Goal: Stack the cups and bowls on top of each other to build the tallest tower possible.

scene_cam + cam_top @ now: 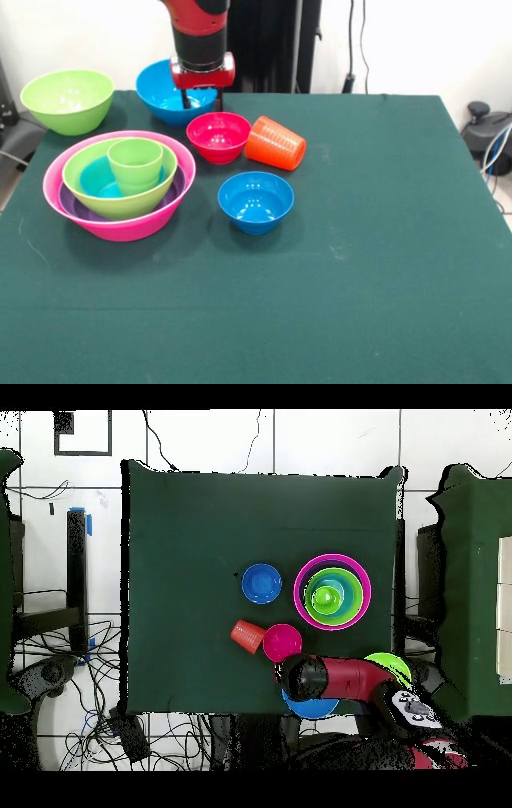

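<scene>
Pink bowl (pixel 120 228) already nests four pieces as your tower base, while your gripper (pixel 192 100) dips into the large blue bowl (pixel 164 96), jaws wide open.

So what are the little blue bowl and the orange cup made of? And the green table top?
The small blue bowl looks like glossy plastic: bright light spots shine inside it. The orange cup, lying on its side, seems plastic too, ribbed and less shiny. The green table cover looks like matte cloth, probably felt, with faint scuffs.
</scene>
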Available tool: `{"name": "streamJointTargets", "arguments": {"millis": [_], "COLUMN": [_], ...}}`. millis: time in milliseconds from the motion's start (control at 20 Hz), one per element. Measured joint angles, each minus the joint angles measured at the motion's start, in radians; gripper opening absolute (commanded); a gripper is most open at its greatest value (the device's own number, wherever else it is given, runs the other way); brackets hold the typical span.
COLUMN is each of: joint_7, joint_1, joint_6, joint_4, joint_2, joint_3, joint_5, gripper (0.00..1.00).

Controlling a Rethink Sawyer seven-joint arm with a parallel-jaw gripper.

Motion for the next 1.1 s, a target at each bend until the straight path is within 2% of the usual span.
{"name": "streamJointTargets", "arguments": {"millis": [800,850,1100], "joint_7": [0.000,0.000,0.004], "joint_1": [0.012,0.016,0.016], "joint_6": [-0.039,-0.038,-0.041], "joint_4": [0.000,0.001,0.011], "joint_2": [0.003,-0.004,-0.024], "joint_3": [0.003,0.003,0.002], "joint_5": [0.000,0.000,0.000], "gripper": [1.00,0.00,0.00]}}
